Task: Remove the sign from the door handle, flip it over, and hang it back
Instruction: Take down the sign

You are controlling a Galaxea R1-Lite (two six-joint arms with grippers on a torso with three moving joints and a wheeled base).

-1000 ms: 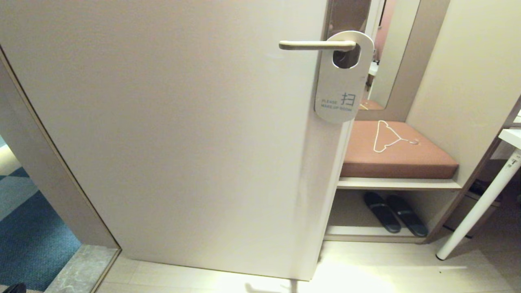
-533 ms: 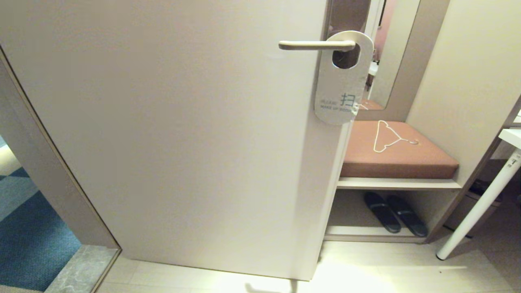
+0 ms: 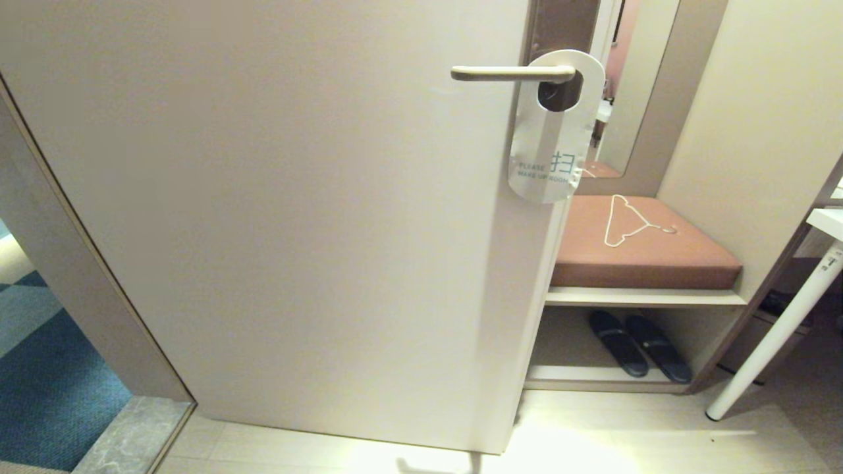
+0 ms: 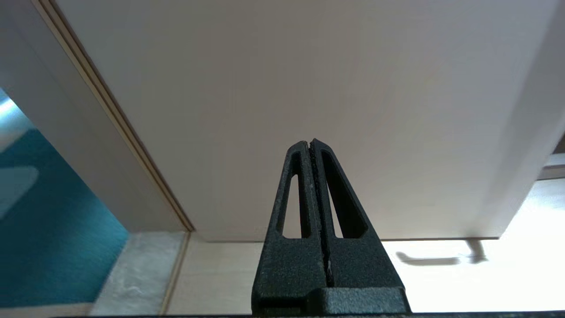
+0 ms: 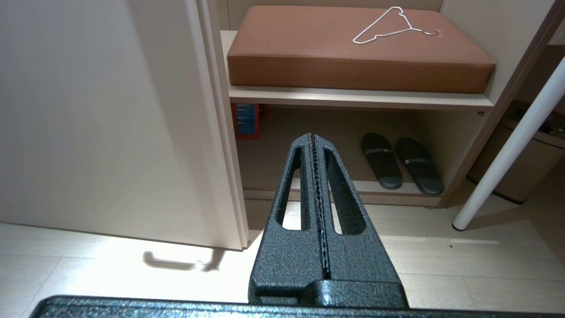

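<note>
The sign (image 3: pixel 552 131) hangs by its oval hole from the door handle (image 3: pixel 510 73), a slim beige lever near the cream door's right edge. Its white face with "PLEASE MAKE UP ROOM" shows toward me. Neither arm appears in the head view. My left gripper (image 4: pixel 309 143) is shut and empty, held low in front of the door's lower part. My right gripper (image 5: pixel 311 136) is also shut and empty, low near the door's edge and pointing at the shelf under the bench. Both grippers are far below the sign.
Right of the door stands a bench with a brown cushion (image 3: pixel 639 253) carrying a white wire hanger (image 3: pixel 629 220). Dark slippers (image 3: pixel 639 345) lie on the shelf below. A white table leg (image 3: pixel 777 332) slants at the far right. Blue carpet (image 3: pixel 46 388) shows left of the door.
The sign has swung slightly on the handle, its lower end shifting a little; the grippers stay shut.
</note>
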